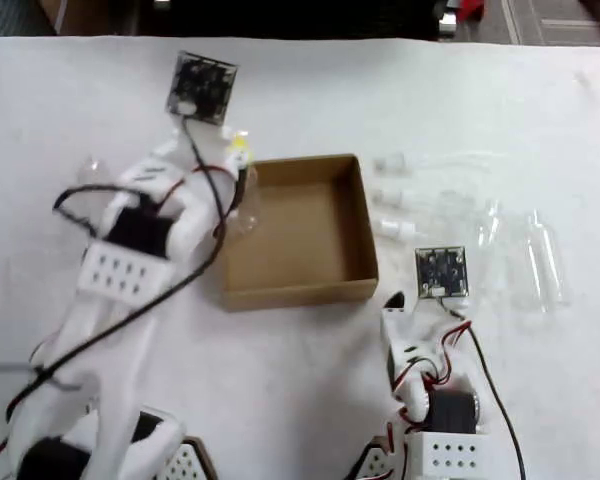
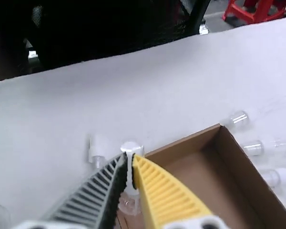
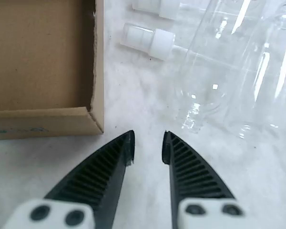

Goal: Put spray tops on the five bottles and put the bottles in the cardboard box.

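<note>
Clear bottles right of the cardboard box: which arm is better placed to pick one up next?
Right. The right gripper hangs open by the cardboard box corner, with the clear bottles just ahead. The left gripper is shut on a spray top at the box's other side.

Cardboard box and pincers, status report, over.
Left pincer shut on white plastic spray top at brown cardboard box corner. Right pincer open, over table by clear plastic bottles. No bottles boxed yet. Nothing in the way.

We are pinching a spray top (image 2: 131, 149) with our left gripper (image 2: 129, 161), arm stretched forward; our right gripper (image 3: 148, 143) is hovering low, fingers slightly parted.
</note>
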Controlling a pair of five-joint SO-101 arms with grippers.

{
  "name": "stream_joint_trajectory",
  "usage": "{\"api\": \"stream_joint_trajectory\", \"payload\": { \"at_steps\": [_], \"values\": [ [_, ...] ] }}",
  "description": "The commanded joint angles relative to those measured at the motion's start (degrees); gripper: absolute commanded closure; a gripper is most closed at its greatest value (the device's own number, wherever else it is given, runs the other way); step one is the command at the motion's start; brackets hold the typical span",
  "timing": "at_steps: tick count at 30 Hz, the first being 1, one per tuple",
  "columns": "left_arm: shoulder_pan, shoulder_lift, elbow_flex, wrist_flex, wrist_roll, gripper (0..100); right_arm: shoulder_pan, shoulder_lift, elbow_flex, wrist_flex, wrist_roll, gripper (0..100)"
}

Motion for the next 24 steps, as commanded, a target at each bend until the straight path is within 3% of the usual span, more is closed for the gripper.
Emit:
{"api": "stream_joint_trajectory", "payload": {
  "at_steps": [1, 10, 16, 19, 24],
  "values": [
    [0.0, -11.9, 1.9, 0.4, 0.5, 98, -0.4, -0.6, 0.6, -0.8, 0.6, 90.7],
    [-2.2, -50.5, 19.3, 0.8, 0.2, 98, -0.2, -0.6, 0.6, -0.6, 0.6, 90.7],
    [-2.2, -74.1, 24.4, 11.3, -7.8, 98, 0.0, -0.6, 0.6, -0.6, 0.3, 90.7],
    [-2.8, -75.0, 22.9, 17.0, -8.1, 98, 0.0, -0.6, 0.6, -0.7, 0.2, 90.7],
    [-9.0, -69.3, 26.8, 12.8, -8.1, 98, 0.0, -0.6, 0.6, -0.8, 0.2, 90.7]
  ]
}}
